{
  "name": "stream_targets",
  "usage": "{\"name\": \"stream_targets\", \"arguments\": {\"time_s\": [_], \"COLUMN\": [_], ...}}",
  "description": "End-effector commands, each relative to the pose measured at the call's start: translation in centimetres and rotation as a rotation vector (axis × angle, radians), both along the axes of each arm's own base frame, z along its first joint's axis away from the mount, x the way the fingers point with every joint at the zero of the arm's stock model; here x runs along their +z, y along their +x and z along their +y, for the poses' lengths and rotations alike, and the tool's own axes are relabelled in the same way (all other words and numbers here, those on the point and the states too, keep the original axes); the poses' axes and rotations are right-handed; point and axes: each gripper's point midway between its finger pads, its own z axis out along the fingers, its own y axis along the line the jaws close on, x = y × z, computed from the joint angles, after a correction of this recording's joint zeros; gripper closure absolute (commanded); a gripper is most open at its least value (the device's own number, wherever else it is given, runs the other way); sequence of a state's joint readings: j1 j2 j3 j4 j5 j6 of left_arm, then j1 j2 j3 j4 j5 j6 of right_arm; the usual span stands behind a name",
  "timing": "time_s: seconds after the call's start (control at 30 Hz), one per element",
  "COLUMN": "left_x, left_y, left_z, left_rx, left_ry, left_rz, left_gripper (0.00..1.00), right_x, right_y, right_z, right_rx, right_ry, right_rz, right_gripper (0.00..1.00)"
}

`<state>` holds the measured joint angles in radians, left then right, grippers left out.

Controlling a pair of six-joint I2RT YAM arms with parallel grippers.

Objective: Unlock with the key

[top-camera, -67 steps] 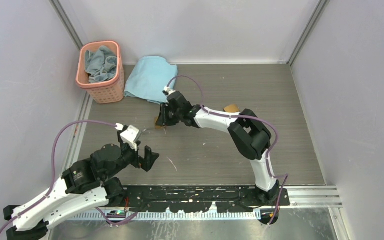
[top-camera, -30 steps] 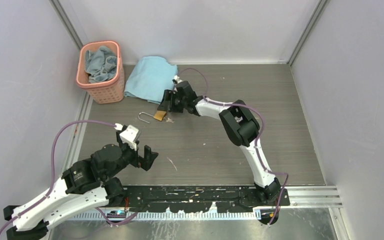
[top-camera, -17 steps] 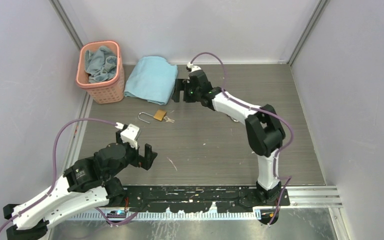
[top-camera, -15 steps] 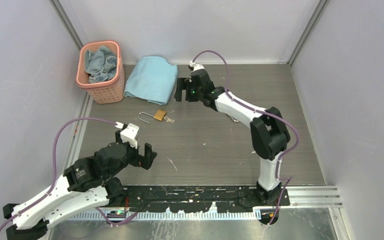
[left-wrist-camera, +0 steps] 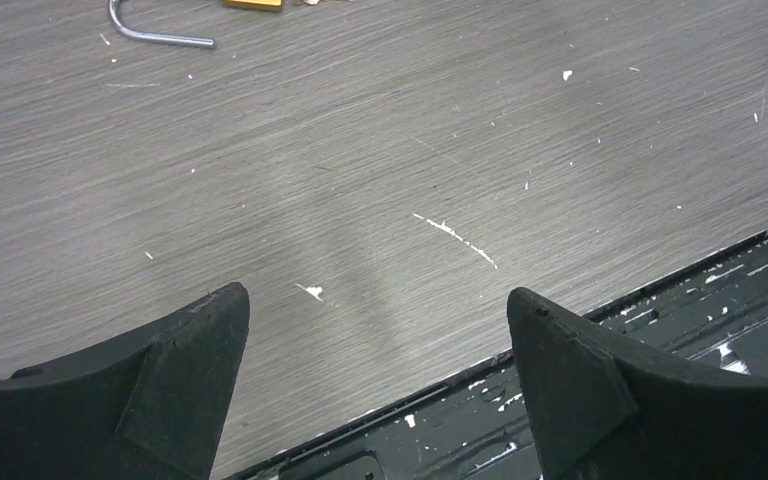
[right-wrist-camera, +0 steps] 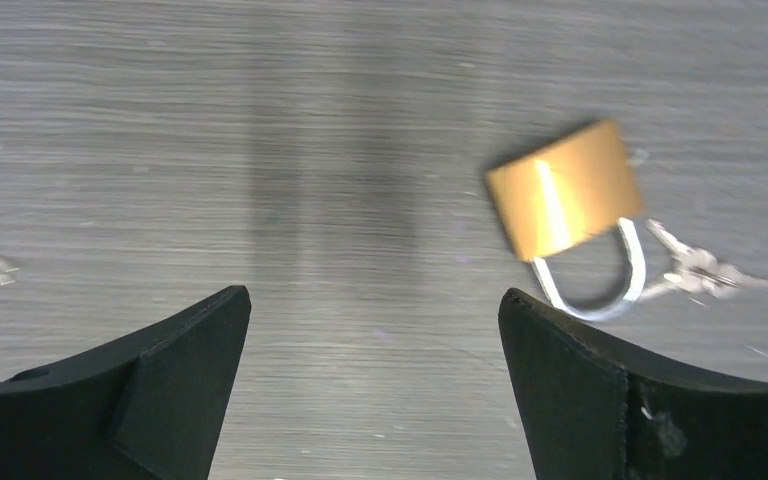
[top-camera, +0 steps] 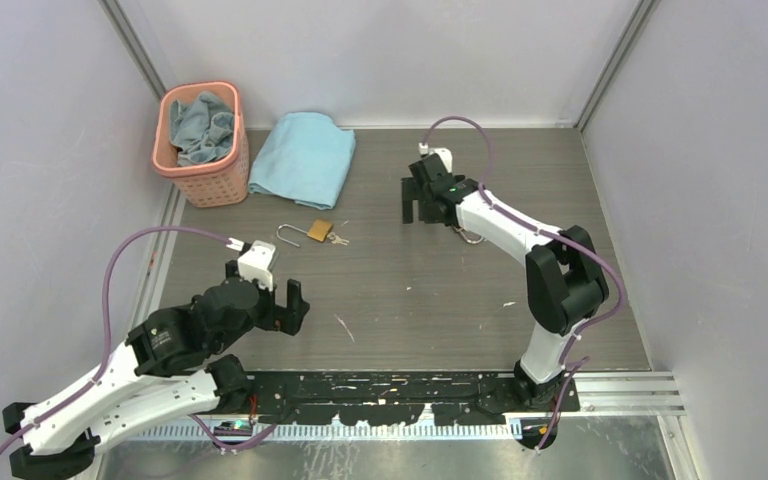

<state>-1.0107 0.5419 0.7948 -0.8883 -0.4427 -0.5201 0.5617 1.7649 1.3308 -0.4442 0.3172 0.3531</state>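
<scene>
A brass padlock [top-camera: 318, 231] lies on the table left of centre, its shackle [top-camera: 289, 236] swung open, with small keys [top-camera: 339, 240] at its right end. Its shackle [left-wrist-camera: 155, 35] also shows at the top of the left wrist view. My right gripper [top-camera: 417, 213] hangs open to the right of it, holding nothing. Below the right gripper [right-wrist-camera: 375, 300] lies a second brass padlock [right-wrist-camera: 563, 205] with its shackle closed and keys [right-wrist-camera: 700, 270] beside it. My left gripper [top-camera: 278, 305] is open and empty near the front edge, well short of the first padlock.
A pink basket [top-camera: 222, 175] holding a cloth stands at the back left. A folded light blue towel [top-camera: 302, 158] lies next to it. The black mounting rail [left-wrist-camera: 660, 330] runs along the front edge. Walls close in on three sides.
My right gripper opened, let go at the left padlock and swung away to the right. That padlock now lies with its shackle open. The left arm edged slightly to the left.
</scene>
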Motion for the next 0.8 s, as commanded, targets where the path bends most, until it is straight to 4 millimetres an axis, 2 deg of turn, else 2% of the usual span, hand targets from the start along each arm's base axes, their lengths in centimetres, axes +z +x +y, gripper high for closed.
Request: {"name": "stream_targets", "arguments": {"time_s": [0.0, 0.2, 0.3, 0.6, 0.77], "left_x": [1.2, 1.1, 0.6, -0.1, -0.3], "left_y": [-0.1, 0.0, 0.1, 0.0, 0.0], "left_z": [0.0, 0.4, 0.4, 0.0, 0.1], "left_rx": [0.019, 0.062, 0.058, 0.035, 0.034], "left_ry": [-0.043, -0.054, -0.057, -0.023, -0.003], "left_rz": [0.004, 0.012, 0.004, 0.028, 0.036], "left_gripper": [0.0, 0.0, 0.0, 0.0, 0.0], "right_x": [2.1, 0.9, 0.1, -2.7, -4.0], "right_y": [0.2, 1.0, 1.8, 5.1, 6.4], "right_z": [-5.1, -8.6, -9.7, -10.5, -10.8], "right_rx": [-0.104, -0.171, -0.2, -0.238, -0.239], "right_ry": [-0.054, -0.031, 0.003, 0.191, 0.227], "right_rz": [-0.02, 0.042, 0.074, 0.132, 0.129], "right_gripper": [0.0, 0.0, 0.0, 0.0, 0.0]}}
